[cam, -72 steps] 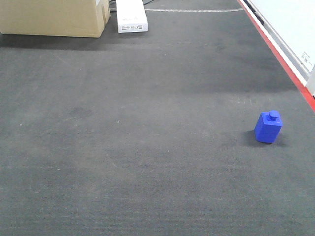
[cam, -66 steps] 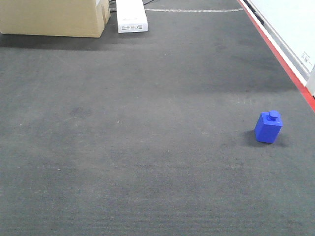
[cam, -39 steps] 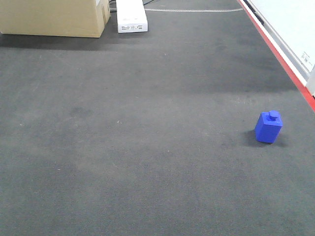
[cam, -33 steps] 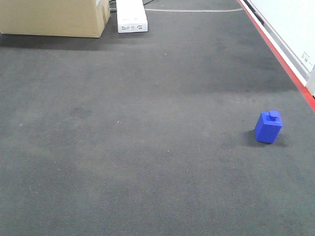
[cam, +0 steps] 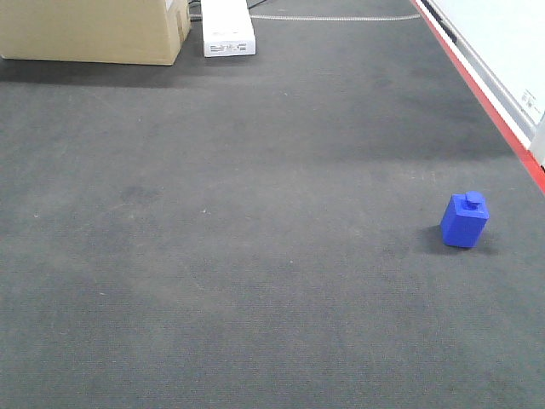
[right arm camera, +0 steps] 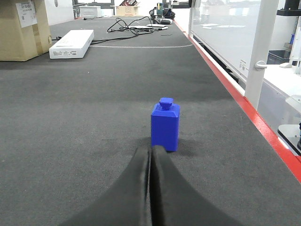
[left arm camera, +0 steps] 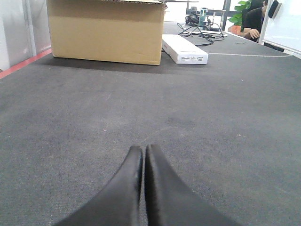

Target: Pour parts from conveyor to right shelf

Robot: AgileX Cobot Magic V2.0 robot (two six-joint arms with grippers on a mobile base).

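Note:
One bright blue part [cam: 465,220] with a short stud on top stands upright on the dark grey conveyor belt [cam: 255,256], near its red-striped right edge [cam: 490,106]. In the right wrist view the part [right arm camera: 165,123] stands just beyond my right gripper [right arm camera: 151,148], which is shut and empty, well above the belt. My left gripper [left arm camera: 143,148] is shut too, with nothing in it, over bare belt. Neither gripper shows in the front view. The right shelf is out of view.
A large cardboard box [cam: 94,30] and a flat white box [cam: 227,27] sit at the belt's far left end. Cables [right arm camera: 134,23] lie further back. A glass panel with a white post [right arm camera: 256,47] runs along the right side beyond the red stripe.

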